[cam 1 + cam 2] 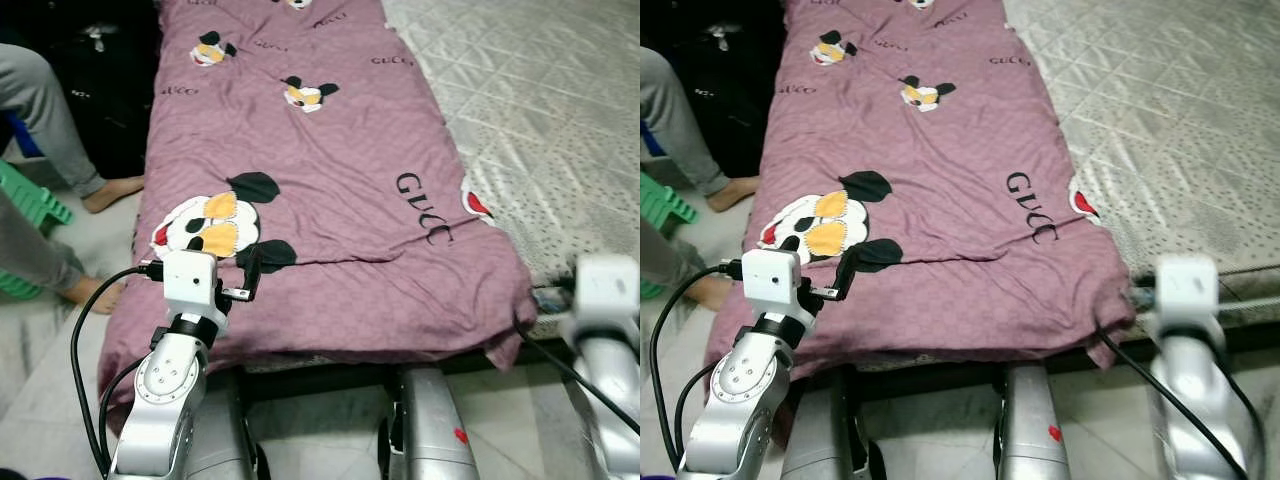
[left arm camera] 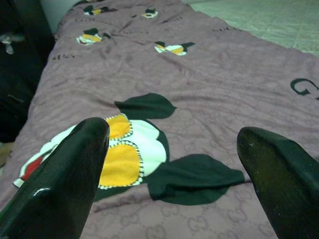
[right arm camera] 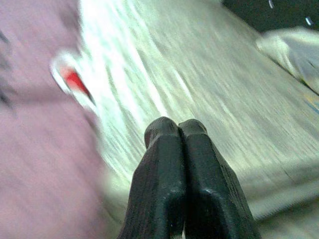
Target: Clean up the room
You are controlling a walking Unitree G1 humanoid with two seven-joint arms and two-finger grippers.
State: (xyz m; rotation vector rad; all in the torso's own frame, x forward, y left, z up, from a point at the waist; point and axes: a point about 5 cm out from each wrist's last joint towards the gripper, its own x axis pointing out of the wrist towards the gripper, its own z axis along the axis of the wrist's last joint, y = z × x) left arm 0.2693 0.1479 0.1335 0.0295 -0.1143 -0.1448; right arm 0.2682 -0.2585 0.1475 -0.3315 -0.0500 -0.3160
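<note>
- A purple blanket is seen spread lengthwise over the bed, its long axis running straight away from the robot; its near hem hangs over the bed's front edge.
- A pale quilted mattress cover is exposed beside the blanket, on the robot's right.
- The left gripper is held just above the blanket's near left part, fingers set wide apart, aimed along the blanket's length at a cartoon print.
- From the left wrist view, the fabric is judged to lie directly ahead of and below the spread fingers; a short drop forward would be needed to pinch it.
- The right gripper is noted with fingers pressed together, nothing between them, near the blanket's right edge where it meets the mattress cover; that view is blurred.
- The left arm is judged the nearer to cloth; the near right corner is closer to the right arm.
- A person's bare feet and grey trouser legs are seen on the floor at the robot's left, beside a green stool.
</note>
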